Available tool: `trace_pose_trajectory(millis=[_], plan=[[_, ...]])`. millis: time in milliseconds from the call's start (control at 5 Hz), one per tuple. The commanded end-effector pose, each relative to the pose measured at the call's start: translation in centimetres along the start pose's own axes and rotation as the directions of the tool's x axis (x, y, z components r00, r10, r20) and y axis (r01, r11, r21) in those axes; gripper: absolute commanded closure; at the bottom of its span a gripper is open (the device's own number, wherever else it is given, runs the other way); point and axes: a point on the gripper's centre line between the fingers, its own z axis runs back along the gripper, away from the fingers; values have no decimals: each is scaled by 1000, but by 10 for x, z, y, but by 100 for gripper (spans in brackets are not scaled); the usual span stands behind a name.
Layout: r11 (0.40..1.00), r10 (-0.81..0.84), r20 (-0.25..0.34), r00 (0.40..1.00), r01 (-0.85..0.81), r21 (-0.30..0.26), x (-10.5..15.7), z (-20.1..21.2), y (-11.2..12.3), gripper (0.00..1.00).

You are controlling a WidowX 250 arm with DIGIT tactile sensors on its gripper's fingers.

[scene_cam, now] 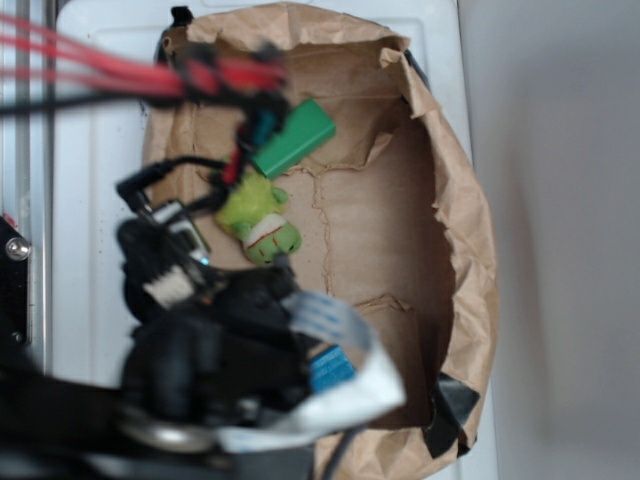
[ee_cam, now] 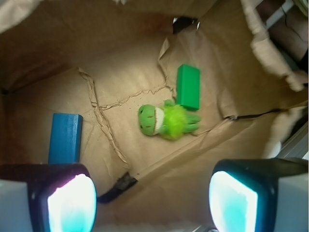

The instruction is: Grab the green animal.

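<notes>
text: none legible | labels: none | numbers: none | signs: none

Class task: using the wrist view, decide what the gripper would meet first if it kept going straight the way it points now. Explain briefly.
Probably bare brown paper lining, not a toy. The open gripper aims at a spot short of the green animal, with the blue block off to the side. Depth is unclear, so this is a hedged judgement.

My pads point(ee_cam: 72, 203) glow pale cyan with a pinkish edge, framed in black. The animal point(ee_cam: 166, 121) is light green, with a yellow-green fuzzy tuft and a white-and-red band. One block point(ee_cam: 188, 87) is darker green, the other block point(ee_cam: 65, 137) blue. The paper point(ee_cam: 120, 63) is brown; the cables point(scene_cam: 120, 65) are red.
</notes>
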Motion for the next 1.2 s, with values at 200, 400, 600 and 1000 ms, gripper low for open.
trace_pose_trajectory(millis=[200,400,600,1000], plan=[[890,413,-153,898,-434,-143,52,-41,38,0],[804,558,-122,821,-571,-163,45,-48,43,0],[836,515,-95,852,-524,-163,37,-53,38,0],[836,515,-95,852,-524,-163,37,-53,38,0]])
